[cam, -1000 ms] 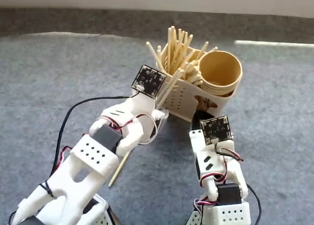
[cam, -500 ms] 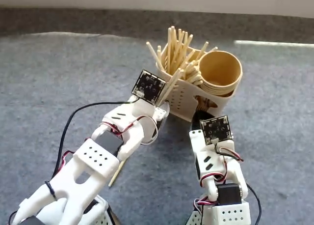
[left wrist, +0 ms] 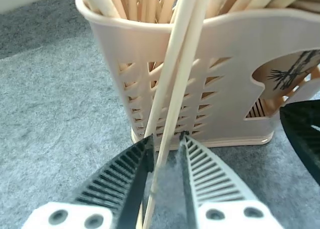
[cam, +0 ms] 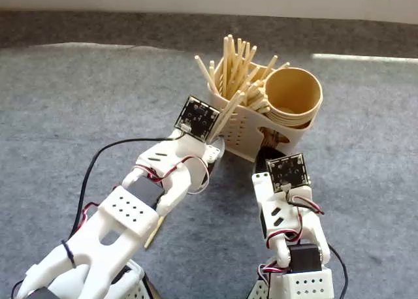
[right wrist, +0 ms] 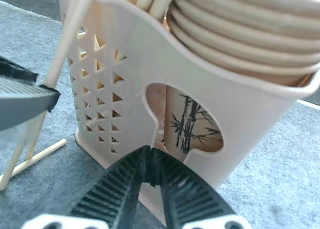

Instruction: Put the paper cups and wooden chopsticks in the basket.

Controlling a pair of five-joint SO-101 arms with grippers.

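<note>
**Chopstick pair between the left fingers, leaning on the basket**

The left fingers (left wrist: 125,174) stand narrowly parted around two chopsticks (left wrist: 175,84), not clamped on them. The pair leans from the grey surface (left wrist: 50,114) up against the basket (left wrist: 225,54) rim. The right fingers (right wrist: 125,179) are closed on nothing, just before the basket's cut-out. Stacked paper cups (right wrist: 240,34) sit inside the basket, beside more chopsticks.

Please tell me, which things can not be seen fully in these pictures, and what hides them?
- High view: the middle of the leaning chopsticks is covered by the left arm.
- Right wrist view: the number of stacked paper cups cannot be counted, because the basket wall covers the lower ones.
- Left wrist view: the tops of the stored chopsticks are cut off by the picture's edge.
</note>
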